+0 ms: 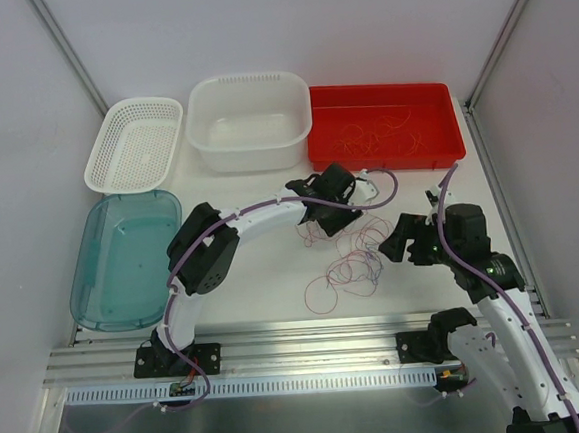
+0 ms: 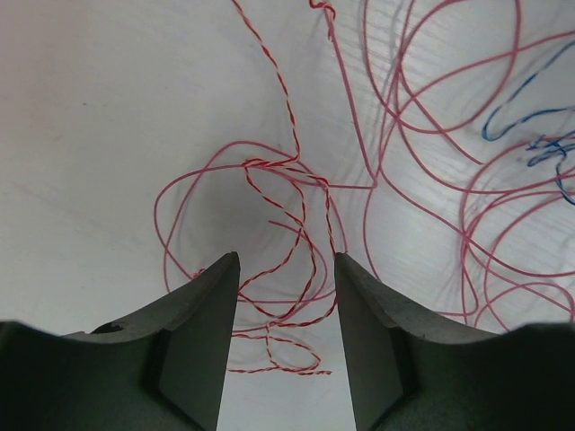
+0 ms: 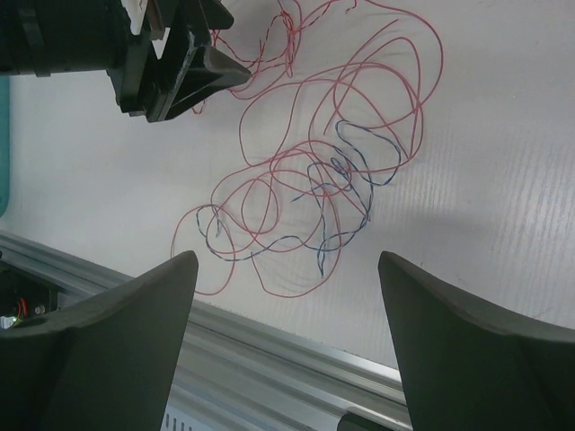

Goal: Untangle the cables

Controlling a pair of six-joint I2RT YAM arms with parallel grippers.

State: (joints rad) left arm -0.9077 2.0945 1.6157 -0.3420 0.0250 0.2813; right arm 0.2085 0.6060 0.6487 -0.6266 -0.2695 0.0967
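The cables (image 1: 346, 265) lie in a loose heap on the table (image 1: 265, 289), between the two hands and a little nearer the front edge. They are hair-thin wires in wide, overlapping curls, mostly red-orange. A few blue strands (image 3: 352, 175) are woven through the middle of the heap. A twisted red-and-white strand (image 2: 280, 229) knots with plain red loops at the left side.

The left hand (image 2: 286, 260) hovers low over that twisted strand, its fingers spread apart. The strand runs through the gap between them and nothing is grasped. The right hand (image 3: 287, 260) hangs above the heap's right side, released, its fingers wide apart and empty.

The table is matt white with a faint ribbed grain and shows soft shadows under the hands. An aluminium rail (image 1: 309, 340) runs along its near edge.

At the back stands a red tray (image 1: 325, 159) holding more thin red curls. A white tub (image 1: 253, 157) is just beside it, then a white slotted basket (image 1: 101, 176). A clear teal tray (image 1: 87, 293) lies at the left.

Plain white walls (image 1: 354, 21) with grey metal posts enclose the table.
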